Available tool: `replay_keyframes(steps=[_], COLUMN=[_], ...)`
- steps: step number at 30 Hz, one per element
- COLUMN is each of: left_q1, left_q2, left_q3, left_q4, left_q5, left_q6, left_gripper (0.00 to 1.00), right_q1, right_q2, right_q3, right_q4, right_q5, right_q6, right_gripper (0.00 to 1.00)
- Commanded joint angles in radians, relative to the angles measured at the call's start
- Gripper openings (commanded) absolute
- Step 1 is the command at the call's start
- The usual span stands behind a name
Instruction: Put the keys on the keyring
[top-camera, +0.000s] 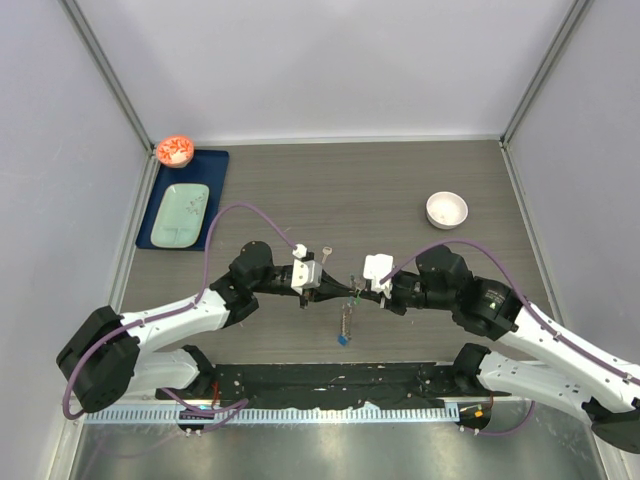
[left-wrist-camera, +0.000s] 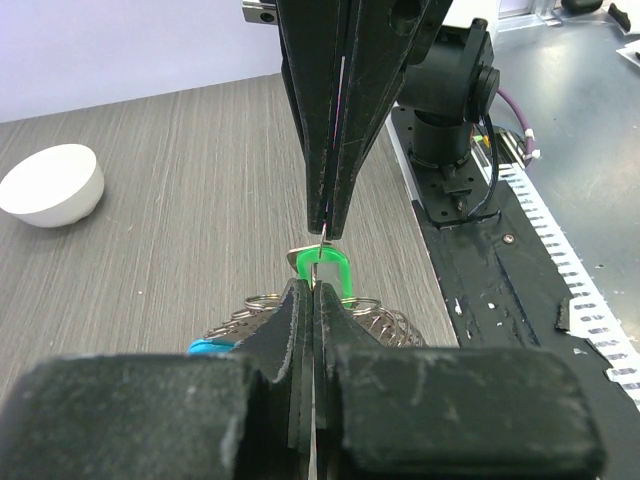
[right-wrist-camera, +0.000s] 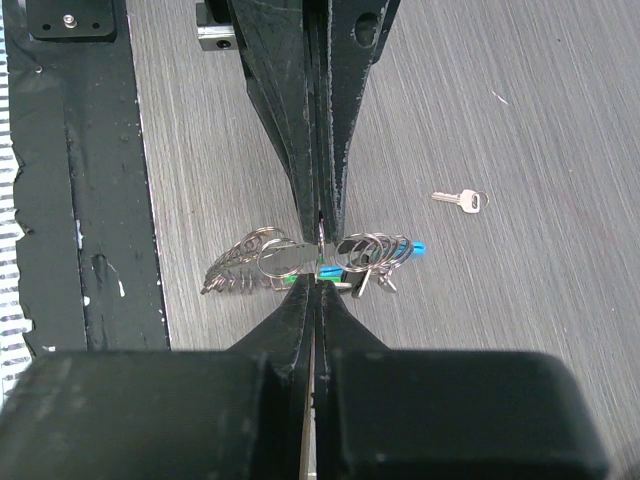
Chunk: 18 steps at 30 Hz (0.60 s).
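My left gripper (top-camera: 336, 289) and right gripper (top-camera: 362, 292) meet tip to tip above the table's near middle, both with jaws closed. The green-headed key (left-wrist-camera: 325, 270) hangs just past my left fingertips, which pinch a thin wire ring. My right gripper (left-wrist-camera: 327, 232) pinches a thin wire ring of the keyring (right-wrist-camera: 268, 257), whose chain, rings and light-blue strap (left-wrist-camera: 208, 347) hang under the tips. The keyring's dark-blue tag (top-camera: 343, 340) dangles lowest. The green key also shows in the right wrist view (right-wrist-camera: 330, 270). The plain silver key (top-camera: 326, 252) lies loose on the table behind the grippers and also shows in the right wrist view (right-wrist-camera: 460, 200).
A white bowl (top-camera: 446, 210) stands at the right rear and also shows in the left wrist view (left-wrist-camera: 52, 185). A blue mat (top-camera: 220, 165) with a pale green tray (top-camera: 182, 214) and an orange-filled bowl (top-camera: 175, 151) lies at the left rear. The black base plate (top-camera: 340, 382) runs along the near edge.
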<state>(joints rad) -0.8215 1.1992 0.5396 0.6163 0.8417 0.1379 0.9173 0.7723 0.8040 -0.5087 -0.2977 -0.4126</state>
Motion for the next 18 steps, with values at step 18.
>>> replay_keyframes(steps=[18], left_q1=[0.007], left_q2=[-0.029], left_q3=[0.011], left_q4=[0.069], left_q5=[0.042], left_q6=[0.0], left_gripper=[0.0], right_q1=[0.006], right_q2=[-0.005], right_q3=[0.021], right_q4=[0.021], right_q5=[-0.015], right_q6=[0.014], right_gripper=[0.01])
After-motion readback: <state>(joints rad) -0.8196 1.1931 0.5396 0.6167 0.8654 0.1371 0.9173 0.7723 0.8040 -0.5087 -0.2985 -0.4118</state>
